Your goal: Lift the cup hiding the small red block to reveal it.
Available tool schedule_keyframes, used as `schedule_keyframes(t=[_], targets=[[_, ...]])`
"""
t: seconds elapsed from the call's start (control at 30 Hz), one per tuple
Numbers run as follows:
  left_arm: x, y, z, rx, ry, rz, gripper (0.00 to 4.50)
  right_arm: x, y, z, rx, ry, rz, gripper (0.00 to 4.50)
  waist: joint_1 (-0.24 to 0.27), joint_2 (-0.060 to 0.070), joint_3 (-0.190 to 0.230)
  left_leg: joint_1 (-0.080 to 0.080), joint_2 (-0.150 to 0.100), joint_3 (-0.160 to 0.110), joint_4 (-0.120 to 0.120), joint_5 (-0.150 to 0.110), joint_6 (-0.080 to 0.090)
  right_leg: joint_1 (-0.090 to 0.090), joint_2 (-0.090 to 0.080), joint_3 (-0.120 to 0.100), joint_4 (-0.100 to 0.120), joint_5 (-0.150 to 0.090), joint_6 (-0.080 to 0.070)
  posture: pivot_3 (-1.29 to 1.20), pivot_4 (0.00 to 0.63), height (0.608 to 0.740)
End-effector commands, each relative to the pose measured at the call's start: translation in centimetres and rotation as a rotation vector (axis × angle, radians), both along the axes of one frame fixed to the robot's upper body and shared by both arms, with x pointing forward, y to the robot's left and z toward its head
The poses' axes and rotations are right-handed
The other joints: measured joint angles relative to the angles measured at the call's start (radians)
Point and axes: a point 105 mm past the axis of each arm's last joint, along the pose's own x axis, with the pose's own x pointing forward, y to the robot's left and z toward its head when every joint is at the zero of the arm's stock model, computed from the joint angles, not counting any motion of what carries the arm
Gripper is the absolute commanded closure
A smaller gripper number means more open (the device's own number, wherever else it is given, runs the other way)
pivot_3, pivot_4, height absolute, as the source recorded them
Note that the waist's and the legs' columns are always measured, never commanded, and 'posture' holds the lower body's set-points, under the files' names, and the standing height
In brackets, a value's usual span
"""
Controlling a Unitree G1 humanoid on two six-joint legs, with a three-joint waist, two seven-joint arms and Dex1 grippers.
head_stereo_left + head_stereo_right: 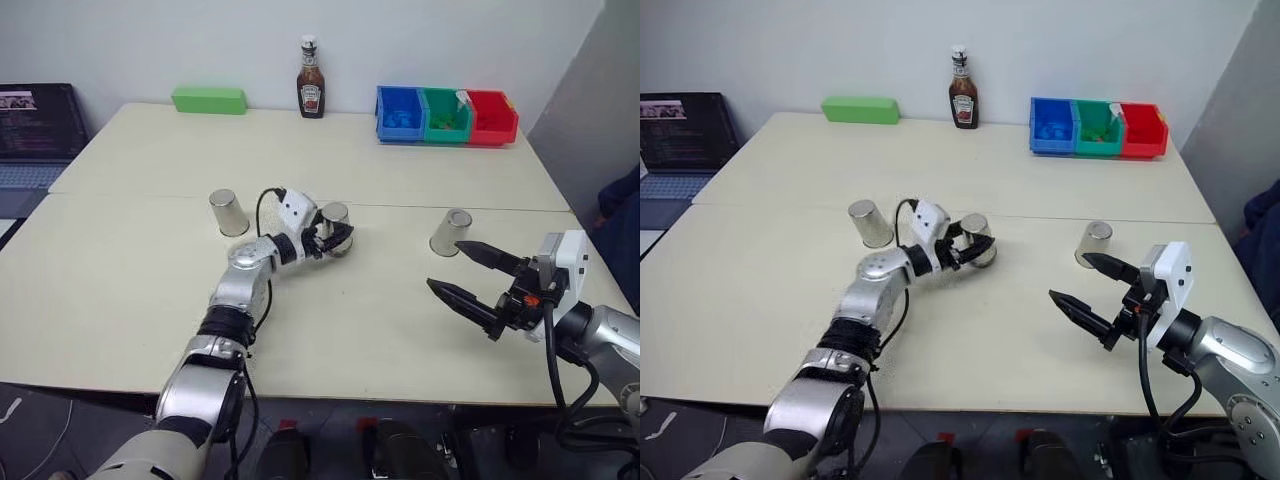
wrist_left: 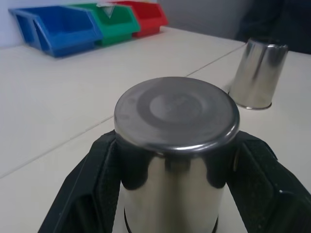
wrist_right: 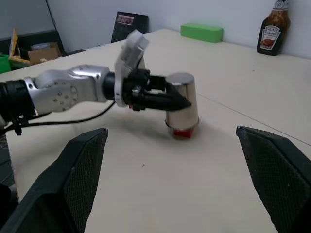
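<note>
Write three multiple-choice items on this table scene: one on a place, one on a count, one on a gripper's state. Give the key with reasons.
1. Where does the ketchup bottle stand?
A. At the table's far edge, between the green box and the bins
B. Beside the right gripper
C. Inside the blue bin

2. How many metal cups are on or over the table?
A. Two
B. Three
C. Five

3. What is the left gripper doing?
A. Hanging open above a bin
B. Shut on the middle cup
C. Holding the bottle

Key: 1 A, it stands at the back between box and bins. 2 B, the left cup, the middle cup and the right cup. 3 B, its fingers clamp the cup's sides, and the red block peeks out beneath the rim.
</note>
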Motion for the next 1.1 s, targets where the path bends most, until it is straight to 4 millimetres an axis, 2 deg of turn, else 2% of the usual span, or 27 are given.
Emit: schedule_keyframes(t=[0.03,0.13,0.2,0.3,0.47,0.6,0.67,0.87,1.0,1.1], targets=[[-1.0,2.3,2.7,-0.014,-0.054,0.088,1.78,-0.2,0.1,0.7,0.004,-0.040,0.006,0.00,0.001,0.000,0.000,0.000,0.000,0.000,0.000,0.000,0.000,0.000,0.000,0.000,0.000,0.000,0.000,0.00,0.150,0.740],[-1.5,4.1,2.3,-0.017,-0.026,0.191,1.78,-0.1,0.2,0.7,0.009,-0.037,0.012,0.00,0.003,0.001,0.000,0.001,0.000,-0.001,0.000,0.000,0.000,0.001,-0.001,0.000,0.001,0.000,0.000,0.00,0.150,0.740],[-1.8,5.0,1.3,-0.041,0.018,0.234,1.78,0.0,0.3,0.6,0.011,-0.032,0.021,0.00,0.005,0.001,0.000,0.001,0.000,-0.001,0.001,0.000,0.000,0.001,-0.001,-0.001,0.001,0.000,0.000,0.00,0.150,0.740],[-2.0,5.2,-1.2,-0.069,0.091,0.254,1.78,0.2,0.5,0.5,0.008,-0.026,0.036,0.00,0.008,0.001,0.000,0.002,-0.001,-0.001,0.001,0.000,0.000,0.001,-0.002,-0.001,0.001,0.000,0.000,0.00,0.150,0.740],[-1.1,5.9,-2.2,-0.104,0.114,0.321,1.78,0.4,0.4,0.8,0.003,-0.034,0.040,0.00,0.010,0.000,0.000,0.001,-0.002,-0.001,0.002,0.000,0.000,0.001,-0.002,-0.001,0.001,0.000,0.001,0.00,0.150,0.740],[-1.1,5.5,-3.7,-0.078,0.142,0.304,1.78,0.4,0.4,0.8,0.000,-0.035,0.040,0.00,0.009,0.000,0.000,0.001,-0.002,-0.001,0.001,0.000,0.000,0.001,-0.002,-0.001,0.000,0.000,0.001,0.00,0.150,0.740],[-1.0,5.5,-4.5,-0.062,0.155,0.306,1.08,0.4,0.4,0.9,-0.002,-0.036,0.038,0.00,0.009,0.000,0.000,0.001,-0.001,-0.001,0.001,0.000,0.000,0.001,-0.002,-0.001,0.000,0.000,0.000,0.00,0.150,0.740],[-0.9,5.9,-4.8,-0.065,0.155,0.309,0.04,0.3,0.2,0.9,-0.006,-0.037,0.026,0.00,0.008,0.000,0.000,0.001,-0.001,-0.001,0.001,0.000,0.000,0.001,-0.002,-0.001,0.000,0.000,0.001,0.00,0.150,0.740],[-1.9,6.2,-4.0,-0.042,0.134,0.269,0.04,0.3,0.1,0.8,-0.008,-0.033,0.022,0.00,0.006,0.000,0.000,0.001,-0.001,0.000,0.001,0.000,0.000,0.001,-0.002,-0.001,0.000,0.000,0.001,0.00,0.150,0.740],[-3.2,7.3,-3.2,0.001,0.134,0.256,0.04,0.2,0.0,0.7,-0.009,-0.029,0.019,0.00,0.003,0.000,0.000,0.001,-0.001,0.000,0.000,0.000,0.000,0.001,-0.002,-0.001,0.000,0.000,0.000,0.00,0.150,0.740]])
